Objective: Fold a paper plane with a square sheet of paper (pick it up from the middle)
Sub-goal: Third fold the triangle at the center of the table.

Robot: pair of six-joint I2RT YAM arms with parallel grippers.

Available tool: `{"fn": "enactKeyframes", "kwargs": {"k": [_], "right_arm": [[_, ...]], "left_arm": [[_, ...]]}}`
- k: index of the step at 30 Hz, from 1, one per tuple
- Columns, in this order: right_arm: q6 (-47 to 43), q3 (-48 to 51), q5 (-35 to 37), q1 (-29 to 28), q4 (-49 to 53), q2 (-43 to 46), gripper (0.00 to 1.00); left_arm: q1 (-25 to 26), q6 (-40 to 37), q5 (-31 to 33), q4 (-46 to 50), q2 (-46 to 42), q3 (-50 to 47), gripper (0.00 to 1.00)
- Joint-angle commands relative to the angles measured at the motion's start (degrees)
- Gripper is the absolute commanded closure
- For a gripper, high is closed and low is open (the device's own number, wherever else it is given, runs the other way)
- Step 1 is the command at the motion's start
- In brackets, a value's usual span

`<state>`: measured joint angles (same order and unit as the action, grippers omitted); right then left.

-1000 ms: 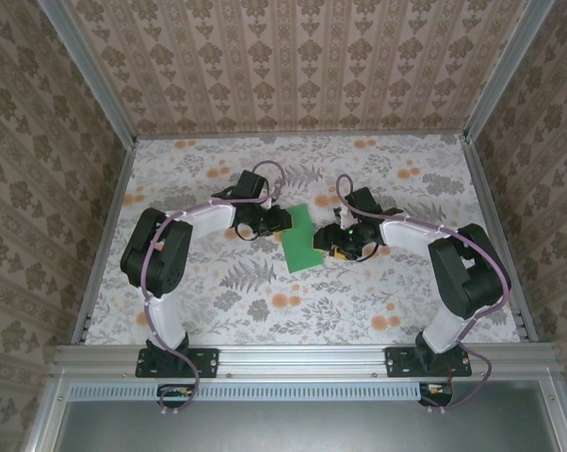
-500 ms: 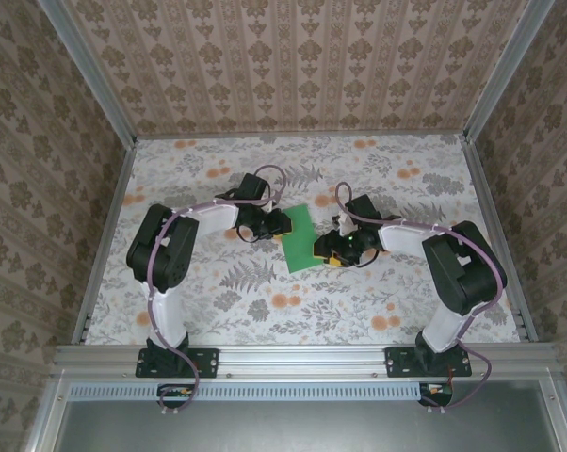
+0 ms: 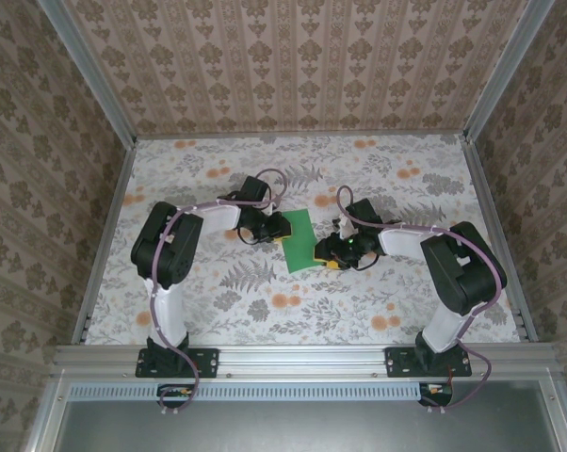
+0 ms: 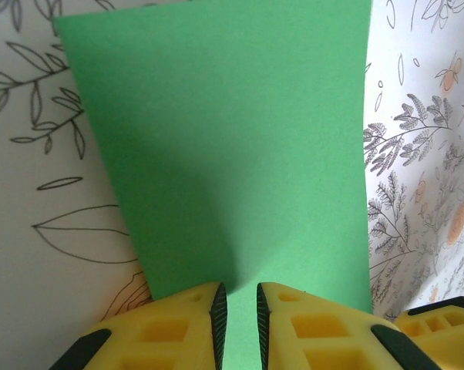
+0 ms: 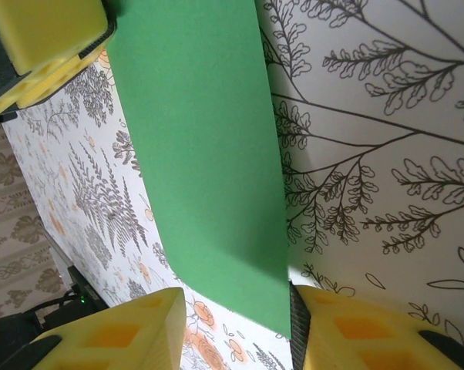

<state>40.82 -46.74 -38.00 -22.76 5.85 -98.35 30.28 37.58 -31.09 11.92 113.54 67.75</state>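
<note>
The square sheet of paper (image 3: 300, 241), bright green, lies on the floral table between the two arms. My left gripper (image 3: 282, 229) is at its left edge. In the left wrist view the paper (image 4: 232, 146) runs under that gripper (image 4: 241, 299), whose jaws stand a narrow gap apart with green showing between them. My right gripper (image 3: 323, 250) is at the sheet's right edge. In the right wrist view its jaws (image 5: 236, 320) stand wide apart astride the paper's (image 5: 201, 154) near edge, which curls up against one pad (image 5: 296, 324). No paper plane has taken shape.
The table carries a floral cloth (image 3: 265, 311) and is walled by patterned panels with metal rails (image 3: 105, 235). The left gripper's yellow finger (image 5: 39, 46) appears across the sheet in the right wrist view. The right gripper's finger (image 4: 440, 324) edges into the left wrist view.
The right gripper has shifted slightly along the paper's right edge and its jaws have narrowed. The left gripper has crept slightly toward the sheet, its gap barely smaller.
</note>
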Motion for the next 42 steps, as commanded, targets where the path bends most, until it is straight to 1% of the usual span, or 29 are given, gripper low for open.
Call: {"fn": "enactKeyframes", "kwargs": {"k": [1,4,11,14,16,21,24,27,31,35,42], "right_arm": [[1.63,0.6,-1.76,-0.18,-1.48,1.06,0.61],[1.94,0.34,-1.66,-0.18,-1.1,1.4,0.64],[3.17,0.99,-1.03,-0.22,-1.06,2.61,0.65],[3.79,1.43,-0.68,-0.18,-1.23,2.88,0.67],[4.13,1.52,-0.28,-0.22,-1.13,2.96,0.7],[5.32,1.57,1.32,-0.18,-0.94,3.1,0.84],[6.61,1.72,2.28,-0.19,-1.2,3.41,0.9],[7.49,1.76,3.53,-0.18,-0.63,3.84,0.93],[8.16,1.7,4.0,-0.18,-0.92,4.39,0.96],[9.18,0.87,3.45,-0.5,-1.92,4.39,0.97],[11.49,-2.47,3.02,-3.26,-4.67,2.46,0.97]], "left_arm": [[-0.14,-0.23,0.13,1.77,1.32,1.05,0.78],[-0.11,-0.41,0.54,2.4,1.75,1.0,0.78],[-0.14,-0.39,0.89,2.81,2.3,0.89,0.78],[-0.14,-0.62,1.1,3.12,2.48,0.99,0.78],[-0.14,-0.58,1.11,3.11,2.48,1.04,0.79],[-0.14,-1.5,0.42,3.02,1.91,1.72,0.78],[-0.05,-2.5,-0.84,1.74,0.54,2.36,0.78],[0.19,-2.86,-1.56,-0.42,-1.81,2.16,0.78],[0.56,-3.4,-0.14,0.18,-2.54,2.14,0.78],[0.65,-4.7,0.04,3.79,0.37,3.55,0.8],[0.65,-5.49,0.77,5.74,2.28,4.55,0.81]]}}
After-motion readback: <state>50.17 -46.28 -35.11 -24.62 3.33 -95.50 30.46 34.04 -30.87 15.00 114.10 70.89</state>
